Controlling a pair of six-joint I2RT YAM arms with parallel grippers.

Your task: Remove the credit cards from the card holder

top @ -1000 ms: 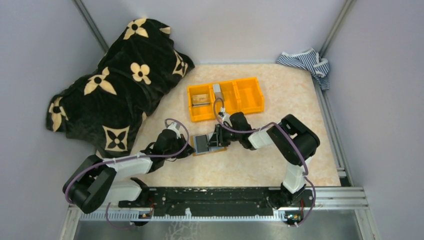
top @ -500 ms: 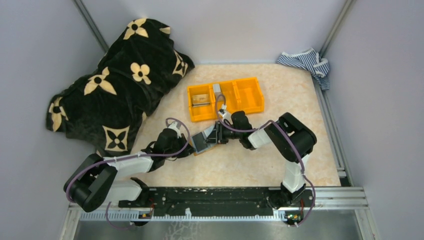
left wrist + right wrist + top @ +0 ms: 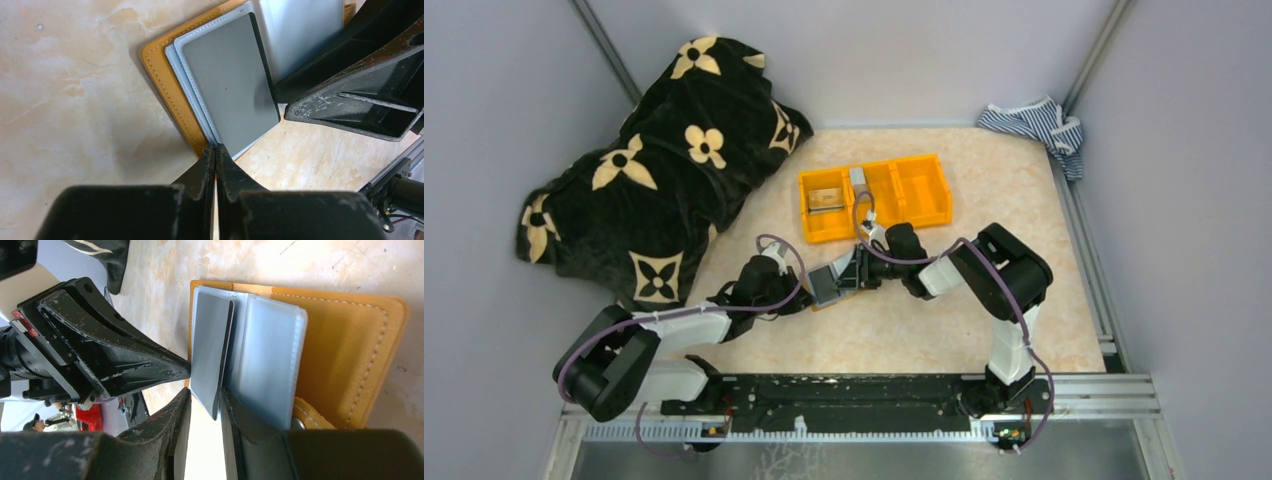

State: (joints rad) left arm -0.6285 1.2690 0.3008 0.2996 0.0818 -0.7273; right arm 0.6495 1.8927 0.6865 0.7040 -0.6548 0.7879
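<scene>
The card holder point(image 3: 824, 303) lies open on the table, orange-tan outside point(image 3: 165, 85) point(image 3: 345, 350) with clear grey-blue sleeves point(image 3: 270, 360) and a snap tab point(image 3: 306, 416). A dark grey credit card point(image 3: 826, 283) point(image 3: 230, 80) point(image 3: 210, 350) lies flat on the sleeves. My right gripper point(image 3: 852, 272) point(image 3: 205, 392) is at the card's near end with its narrowly parted fingers point(image 3: 345, 105). My left gripper point(image 3: 804, 292) point(image 3: 216, 146) is shut, its tips pressed on the holder's near corner.
An orange three-compartment bin point(image 3: 879, 230) sits just behind the grippers with small items in its left compartments. A black flower-print blanket point(image 3: 654, 170) covers the left side. A striped cloth point(image 3: 1034, 122) lies in the back right corner. Grey walls enclose the table.
The grey card lay flat on the holder and still does. My right gripper shifted slightly left. The left gripper stayed put.
</scene>
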